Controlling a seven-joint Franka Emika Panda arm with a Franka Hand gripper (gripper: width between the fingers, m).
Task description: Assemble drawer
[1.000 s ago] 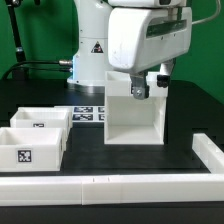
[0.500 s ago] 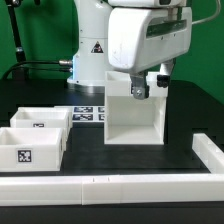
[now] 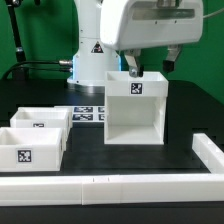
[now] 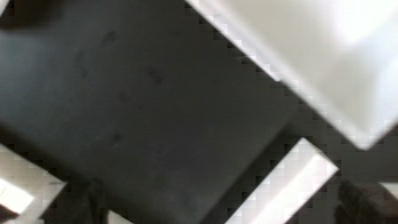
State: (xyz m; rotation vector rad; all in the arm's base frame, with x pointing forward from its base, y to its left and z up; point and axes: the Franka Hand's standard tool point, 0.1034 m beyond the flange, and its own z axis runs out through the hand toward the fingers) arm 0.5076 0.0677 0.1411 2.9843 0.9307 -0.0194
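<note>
The drawer's tall white box shell (image 3: 135,112) stands upright mid-table, open toward the camera, with a black-and-white tag on its upper front. Two small white trays (image 3: 40,121) (image 3: 30,149) with tags sit at the exterior view's left. My gripper (image 3: 150,66) hovers just above the shell's top edge, with its dark fingers (image 3: 131,66) spread apart and nothing between them. The wrist view is blurred. It shows black table and slanted white edges of a part (image 4: 311,60), and my gripper (image 4: 214,205) has nothing in it.
A long low white border rail (image 3: 110,186) runs along the table's front and turns up the exterior view's right side (image 3: 211,155). The marker board (image 3: 88,113) lies flat behind the trays. The robot base (image 3: 92,55) stands at the back.
My gripper has risen from in front of the shell's upper opening to above its top edge. The tag on the shell's front is now uncovered. The shell and trays have not moved.
</note>
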